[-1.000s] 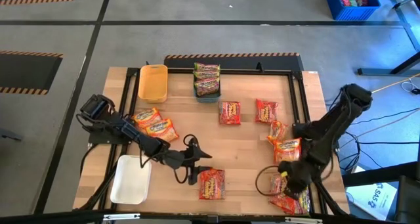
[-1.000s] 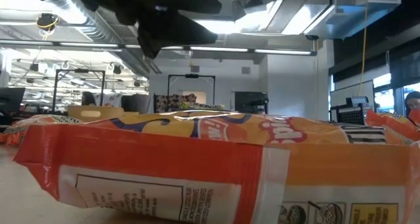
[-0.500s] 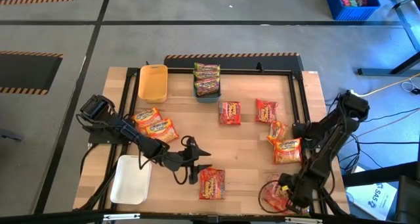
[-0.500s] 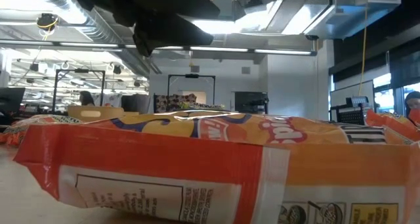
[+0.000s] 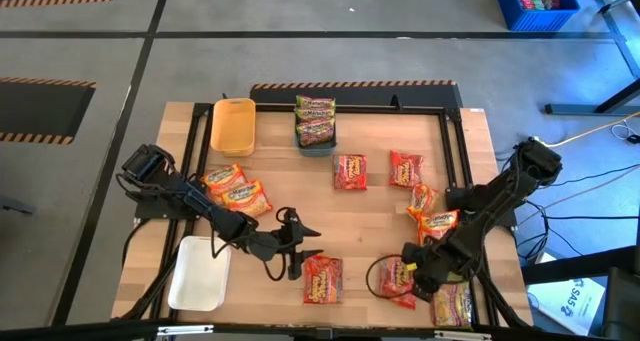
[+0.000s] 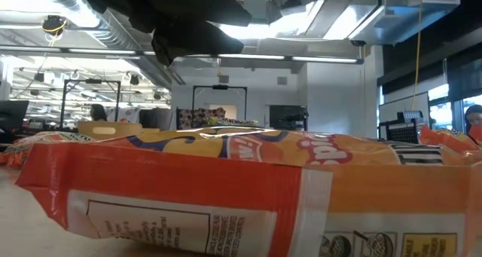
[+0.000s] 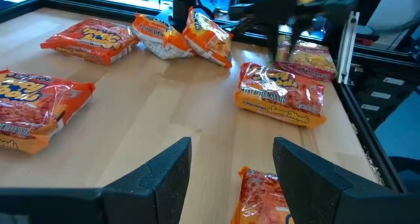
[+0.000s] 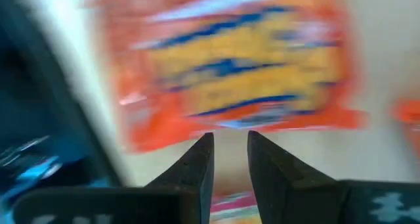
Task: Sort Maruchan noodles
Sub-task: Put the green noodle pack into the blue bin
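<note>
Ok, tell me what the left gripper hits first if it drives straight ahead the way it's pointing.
Probably the orange noodle packet lying farther ahead of the open left gripper, beyond the nearest one. In the high view it sits right beside the right gripper's fingertips. Whether the gripper would clear it isn't certain.

A wooden table (image 5: 375, 206) carries a black rectangular frame (image 5: 455, 146), with a yellow tray (image 5: 232, 127) at its far edge and a white tray (image 5: 200, 273) near its front left corner. A blue crate (image 5: 535, 3) sits on the grey floor (image 5: 90, 41), which is marked with black lines and striped hazard tape.
</note>
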